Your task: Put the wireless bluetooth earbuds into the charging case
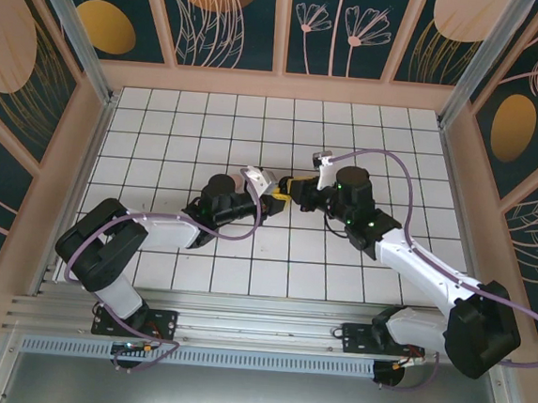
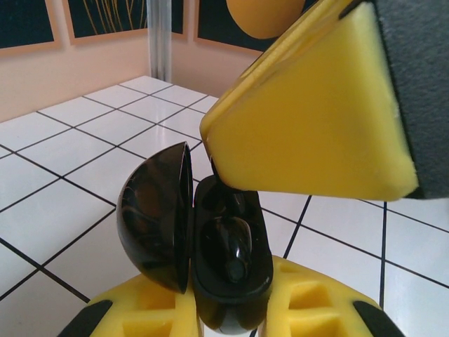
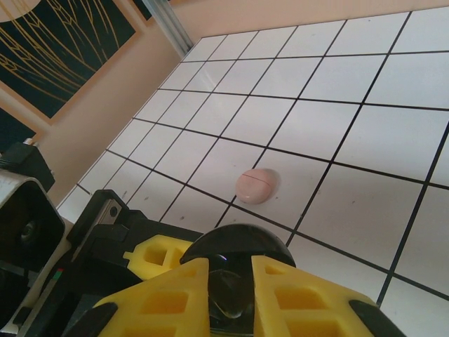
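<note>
One open black case (image 2: pixel 231 253) pinched in L fingers (image 2: pixel 140 309), R fingers (image 2: pixel 309 119) just above (grip unclear).

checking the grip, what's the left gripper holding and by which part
The left gripper holds the open black charging case, pinched at the bottom end of its base half.

The left arm (image 1: pixel 154 224) lies low, reaching from its base up and to the right. The left claw (image 2: pixel 228 309) is clamped on a black case (image 2: pixel 231 253). The right arm (image 1: pixel 424 262) reaches in from the opposite side. The right claw (image 3: pixel 230 281) has its fingers drawn nearly together, and one yellow fingertip (image 2: pixel 309 112) sits just above the left claw.
</note>
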Controlling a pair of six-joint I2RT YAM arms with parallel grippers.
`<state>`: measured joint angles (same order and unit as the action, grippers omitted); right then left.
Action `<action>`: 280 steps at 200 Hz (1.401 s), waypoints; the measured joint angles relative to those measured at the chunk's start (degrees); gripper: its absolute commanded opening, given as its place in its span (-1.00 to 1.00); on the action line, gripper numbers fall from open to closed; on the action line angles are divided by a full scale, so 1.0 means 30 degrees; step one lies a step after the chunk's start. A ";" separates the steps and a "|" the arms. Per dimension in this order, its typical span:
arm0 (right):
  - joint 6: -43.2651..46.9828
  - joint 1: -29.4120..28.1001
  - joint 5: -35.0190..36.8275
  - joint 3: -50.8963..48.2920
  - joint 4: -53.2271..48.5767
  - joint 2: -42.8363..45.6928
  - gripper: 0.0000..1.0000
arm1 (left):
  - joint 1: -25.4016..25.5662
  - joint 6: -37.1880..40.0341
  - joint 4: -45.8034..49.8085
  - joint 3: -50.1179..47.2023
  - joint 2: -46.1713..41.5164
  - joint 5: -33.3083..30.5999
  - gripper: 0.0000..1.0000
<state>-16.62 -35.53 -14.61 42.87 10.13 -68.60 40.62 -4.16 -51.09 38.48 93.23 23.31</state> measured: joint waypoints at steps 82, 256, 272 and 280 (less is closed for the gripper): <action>-0.0095 -0.0197 -0.0095 -0.0095 -0.0335 0.0299 -0.22 | 0.0015 0.0226 0.0561 0.0240 -0.0211 -0.0379 -0.83; -0.0743 0.1188 -0.1698 0.1056 -0.1617 0.1319 0.20 | 0.0015 0.1129 0.1698 0.0568 -0.0998 -0.1333 -0.82; -0.0954 0.1209 -0.1894 0.1056 -0.1749 0.1319 0.20 | 0.0015 0.1246 0.1785 0.0568 -0.1013 -0.1399 -0.82; -0.1035 0.1326 -0.2098 0.1056 -0.1858 0.1319 0.20 | 0.0015 0.1311 0.1851 0.0568 -0.1027 -0.1435 -0.83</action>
<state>-19.73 -31.55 -20.91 46.04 4.56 -64.64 40.66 -0.23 -45.54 40.18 90.15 19.00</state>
